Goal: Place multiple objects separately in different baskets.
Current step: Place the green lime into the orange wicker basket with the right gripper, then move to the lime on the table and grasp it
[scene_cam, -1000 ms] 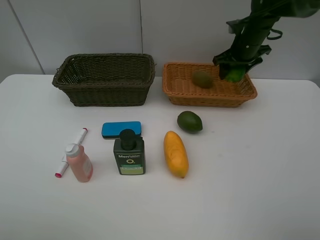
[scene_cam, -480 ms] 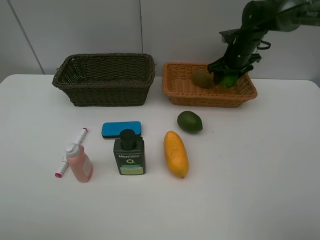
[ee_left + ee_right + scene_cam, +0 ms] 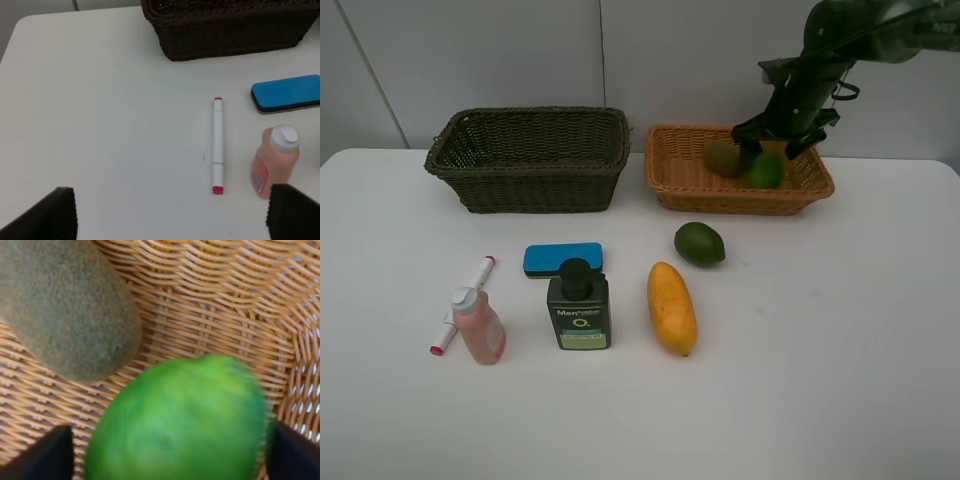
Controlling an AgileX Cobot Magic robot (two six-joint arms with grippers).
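Observation:
My right gripper (image 3: 772,146) hangs open over the orange-tan basket (image 3: 740,196). The bright green round fruit (image 3: 766,170) sits just below its spread fingers, beside the brown kiwi (image 3: 724,158). In the right wrist view the green fruit (image 3: 180,420) is blurred between the fingertips, with a gap at one side, and the kiwi (image 3: 65,310) lies on the weave. The left gripper (image 3: 170,220) is open over bare table near the marker (image 3: 217,145) and pink bottle (image 3: 274,161). Avocado (image 3: 700,243), mango (image 3: 672,307), pump bottle (image 3: 579,306) and blue eraser (image 3: 562,258) lie on the table.
The dark basket (image 3: 530,180) stands at the back left, with nothing showing inside it. The white table (image 3: 840,330) stretches to the right and front of the objects. A grey wall rises right behind both baskets.
The right gripper came down into the orange-tan basket with the green fruit, then its fingers spread and the fruit dropped to the basket floor next to the kiwi.

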